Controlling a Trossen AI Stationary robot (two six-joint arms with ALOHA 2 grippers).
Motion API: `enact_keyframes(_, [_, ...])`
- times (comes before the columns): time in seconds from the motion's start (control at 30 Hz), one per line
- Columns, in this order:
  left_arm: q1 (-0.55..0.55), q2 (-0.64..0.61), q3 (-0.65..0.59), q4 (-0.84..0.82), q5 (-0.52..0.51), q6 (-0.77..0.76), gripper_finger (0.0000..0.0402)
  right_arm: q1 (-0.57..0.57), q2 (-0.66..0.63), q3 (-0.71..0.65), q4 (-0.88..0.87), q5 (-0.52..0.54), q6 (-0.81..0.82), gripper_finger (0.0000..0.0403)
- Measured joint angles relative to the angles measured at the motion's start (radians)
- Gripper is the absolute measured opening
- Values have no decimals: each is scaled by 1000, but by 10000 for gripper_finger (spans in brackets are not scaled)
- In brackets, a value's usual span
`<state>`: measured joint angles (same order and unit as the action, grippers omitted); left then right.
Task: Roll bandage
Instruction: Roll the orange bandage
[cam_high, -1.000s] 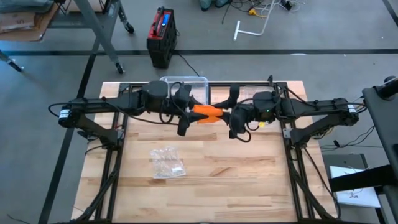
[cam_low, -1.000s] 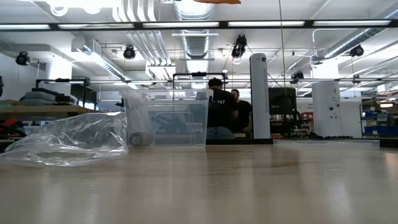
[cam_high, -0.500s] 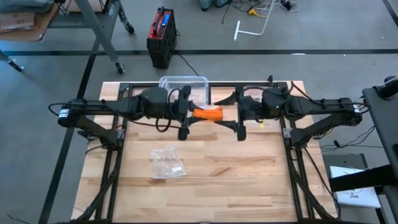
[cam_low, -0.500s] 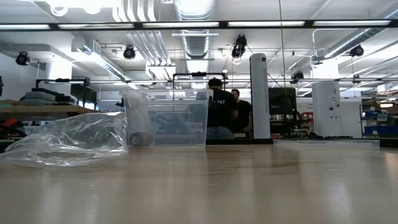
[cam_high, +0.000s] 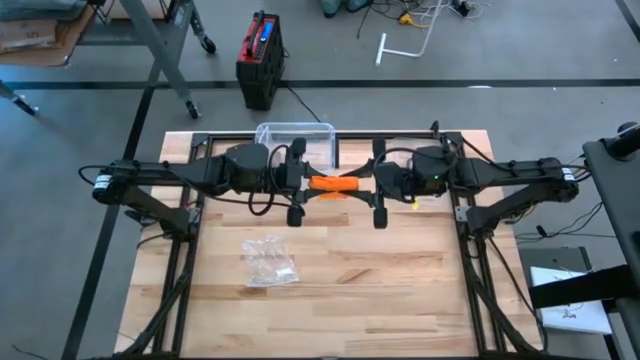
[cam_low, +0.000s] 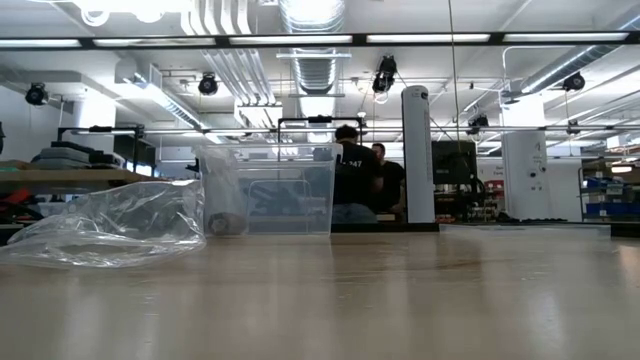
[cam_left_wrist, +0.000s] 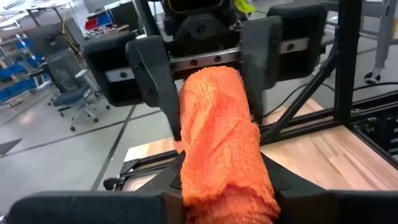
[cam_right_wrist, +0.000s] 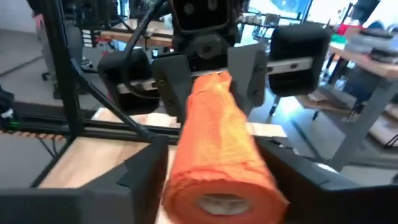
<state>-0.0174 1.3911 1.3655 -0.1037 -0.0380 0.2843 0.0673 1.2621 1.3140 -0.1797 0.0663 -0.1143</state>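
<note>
The orange bandage roll (cam_high: 333, 184) is suspended above the rear half of the wooden table (cam_high: 400, 290), between the two grippers. The left gripper (cam_high: 297, 185) is clamped on one end of the roll. The right gripper (cam_high: 377, 187) is positioned at the opposite end, its fingers (cam_left_wrist: 152, 71) spread on either side of the roll; contact cannot be confirmed. A crumpled clear plastic bag (cam_high: 268, 260) is lying on the table nearer its front.

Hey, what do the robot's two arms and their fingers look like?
Both arms are black and jointed, with loose black cables along them. The left arm and right arm each carry a white band near the base. The fingers are dark and taper to narrow tips, on a metal rail.
</note>
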Motion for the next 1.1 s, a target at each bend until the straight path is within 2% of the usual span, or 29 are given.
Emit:
enact_keyframes(0.13, [0,0,0,6,18,0,79,0,-1,0,9,37,-90,129])
enact_keyframes(0.27, [-1,0,0,10,25,-39,106,1,-5,0,16,36,-257,47])
enact_keyframes(0.37, [-1,-13,0,10,25,-104,144,5,-6,0,23,48,-450,45])
enact_keyframes(0.5, [-2,-48,0,6,34,-229,208,30,-7,0,32,114,-681,45])
enact_keyframes(0.63, [2,-62,1,-18,119,-383,270,68,-1,0,33,155,-824,45])
enact_keyframes(0.73, [2,-62,1,-5,171,-455,306,95,5,0,42,174,-881,47])
enact_keyframes(0.87, [2,-63,1,-5,180,-459,336,125,4,0,45,169,-905,48])
enact_keyframes(1.1, [19,-55,2,-4,286,-430,344,124,4,2,40,123,-835,48])
